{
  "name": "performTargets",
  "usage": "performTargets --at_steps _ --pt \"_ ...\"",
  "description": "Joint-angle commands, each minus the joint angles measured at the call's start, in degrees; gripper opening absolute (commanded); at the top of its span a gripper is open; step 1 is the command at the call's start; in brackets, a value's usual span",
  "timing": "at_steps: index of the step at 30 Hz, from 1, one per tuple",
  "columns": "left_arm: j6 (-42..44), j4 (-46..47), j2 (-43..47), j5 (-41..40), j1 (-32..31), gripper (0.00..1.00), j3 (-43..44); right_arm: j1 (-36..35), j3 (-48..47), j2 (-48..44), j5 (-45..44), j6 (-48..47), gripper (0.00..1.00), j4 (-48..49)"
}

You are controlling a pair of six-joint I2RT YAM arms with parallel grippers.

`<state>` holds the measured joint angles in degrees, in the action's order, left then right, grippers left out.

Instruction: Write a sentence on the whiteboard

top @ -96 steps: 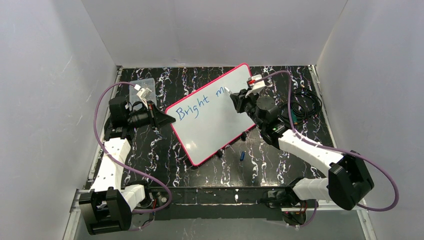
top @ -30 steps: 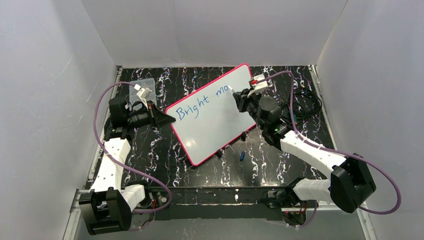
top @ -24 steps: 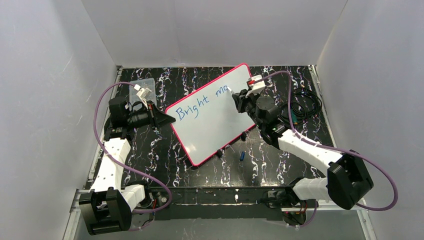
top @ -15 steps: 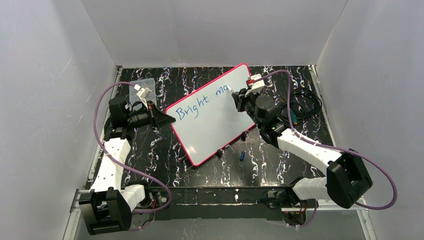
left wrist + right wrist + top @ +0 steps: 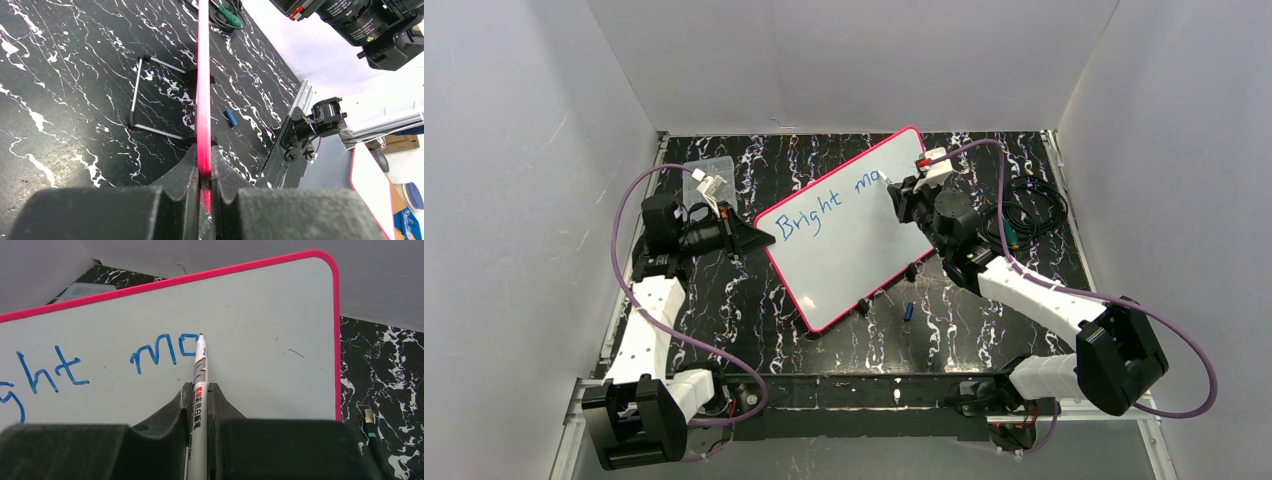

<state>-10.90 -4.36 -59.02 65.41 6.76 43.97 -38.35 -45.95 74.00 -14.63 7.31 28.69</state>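
Clamping whiteboard [image 5: 849, 250] edge w/ L fingers [image 5: 186, 172]; R fingers [image 5: 175, 415] grip marker [image 5: 200, 375], tip at sentence [image 5: 155, 355] end, blank space beyond.

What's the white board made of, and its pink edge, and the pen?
The whiteboard looks like smooth coated board: the blue ink sits cleanly on it. Its pink rim looks like moulded plastic, evenly coloured with rounded corners. The marker seems plastic or painted metal with printed lettering; I can't tell which.
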Motion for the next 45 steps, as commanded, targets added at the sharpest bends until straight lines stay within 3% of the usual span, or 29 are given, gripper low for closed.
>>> performTargets --at_steps 1,10,28,45 --pt "1.8 2.5 2.4 1.7 0.2 0.00 0.4 -0.1 1.4 -0.8 -0.9 0.2 0.01 0.4" --pt "1.7 2.7 2.5 1.8 0.3 0.00 0.4 -0.1 4.7 -2.3 0.0 2.0 0.01 -0.8" --pt "1.6 3.0 2.5 1.9 0.2 0.00 0.3 -0.1 -1.7 1.3 -0.2 0.1 0.01 2.8" --pt "1.5 3.0 2.6 1.9 0.3 0.00 0.2 0.0 -2.9 3.2 -5.5 -0.1 0.01 0.3"
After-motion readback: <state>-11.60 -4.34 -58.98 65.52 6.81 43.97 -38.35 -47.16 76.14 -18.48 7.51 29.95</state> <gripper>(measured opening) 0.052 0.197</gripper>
